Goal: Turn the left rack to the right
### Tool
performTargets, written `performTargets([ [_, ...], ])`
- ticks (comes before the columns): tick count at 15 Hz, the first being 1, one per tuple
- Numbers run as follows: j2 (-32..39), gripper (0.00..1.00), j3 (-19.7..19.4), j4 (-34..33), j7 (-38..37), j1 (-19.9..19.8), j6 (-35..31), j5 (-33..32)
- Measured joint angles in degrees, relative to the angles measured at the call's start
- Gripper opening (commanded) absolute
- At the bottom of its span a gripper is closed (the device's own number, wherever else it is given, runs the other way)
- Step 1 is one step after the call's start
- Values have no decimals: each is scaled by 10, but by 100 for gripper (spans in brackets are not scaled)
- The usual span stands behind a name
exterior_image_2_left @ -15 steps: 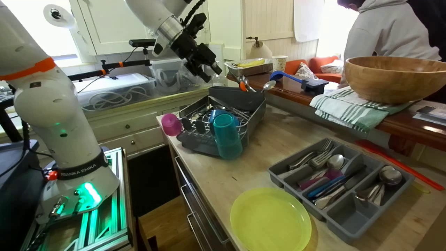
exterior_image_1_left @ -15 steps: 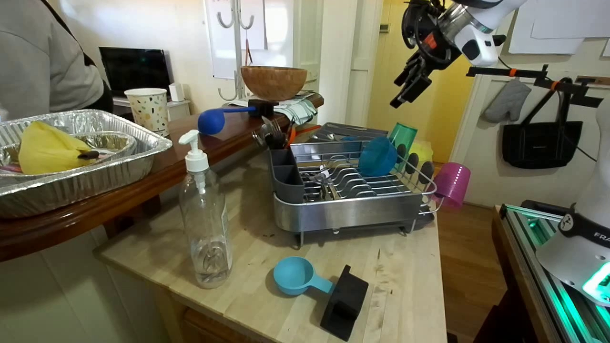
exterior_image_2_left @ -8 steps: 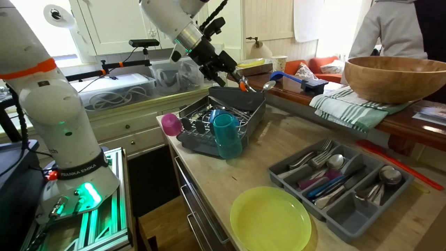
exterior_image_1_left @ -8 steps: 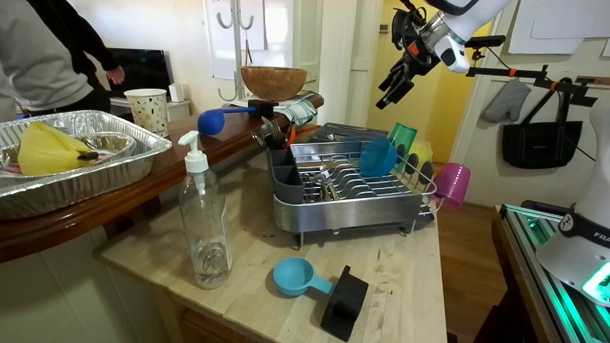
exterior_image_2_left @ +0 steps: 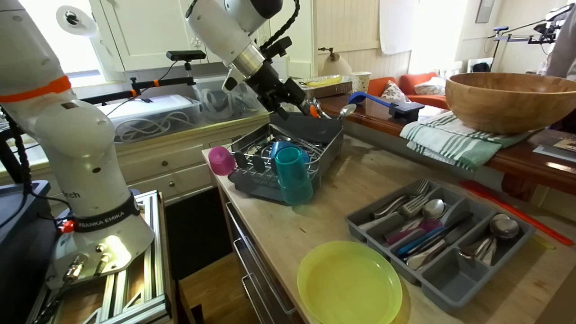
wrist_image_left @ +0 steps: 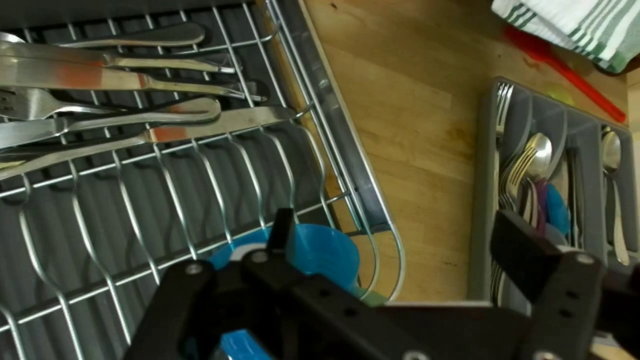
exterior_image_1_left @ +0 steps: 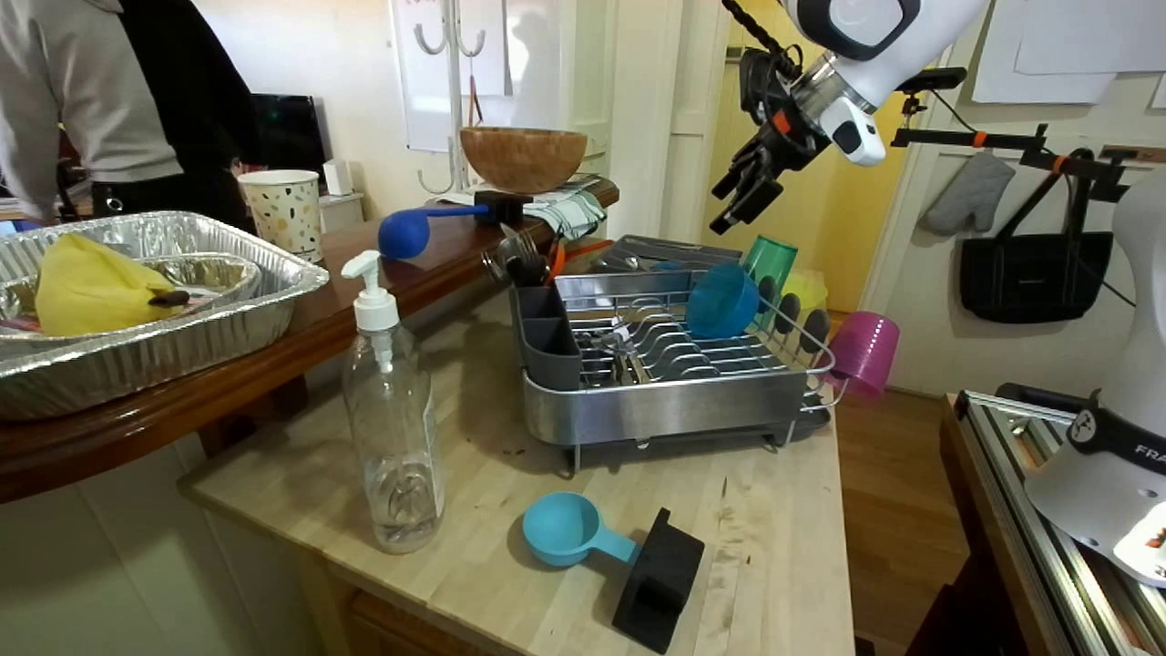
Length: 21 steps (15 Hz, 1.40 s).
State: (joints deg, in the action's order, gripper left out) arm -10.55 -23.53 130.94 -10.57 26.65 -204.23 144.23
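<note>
The silver dish rack stands upright on the wooden bench, with a dark grey base under it. It has its place between other things: toward one side there are a clear pump bottle and a light-blue scoop, whose handle reaches to a black block; toward the other side, a grey cutlery tray and a yellow plate. At the edge of the rack which is nearer to the robot base, a teal cup and a pink cup are sitting, both tilted, and the pink one leans outward. Just inside from them rests a blue bowl. At the opposite end stands a dark utensil holder, and some cutlery lies flat on the wires near it. The end effector hangs above the rack, apart from it, directed downward at a slant. It is released: in the wrist view I can see its two fingers standing wide from each other, with the rack's corner visible between them. On the higher counter beside the bench there are a foil pan and a wooden bowl.
</note>
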Motion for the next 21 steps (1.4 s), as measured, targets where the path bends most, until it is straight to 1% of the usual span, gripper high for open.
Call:
performTargets([
  [2,0,100,3,-3,-8,-7,1,-11],
  [4,0,100,-9,-6,-7,-8,12,-8],
  [5,0,100,-23,-6,-7,-5,23,-5],
  [7,0,100,-66,-3,-11,22,44,-5],
  [9,-2,100,-121,1,-18,73,55,-5],
  [12,-15,100,-222,7,-26,181,55,-5],
  [14,-35,100,-292,7,-25,255,53,-6],
  [16,-61,100,-359,0,-17,319,40,-6],
  [19,-98,100,-450,-32,6,396,8,-6],
  [21,-116,100,-496,-56,16,432,-6,-7],
])
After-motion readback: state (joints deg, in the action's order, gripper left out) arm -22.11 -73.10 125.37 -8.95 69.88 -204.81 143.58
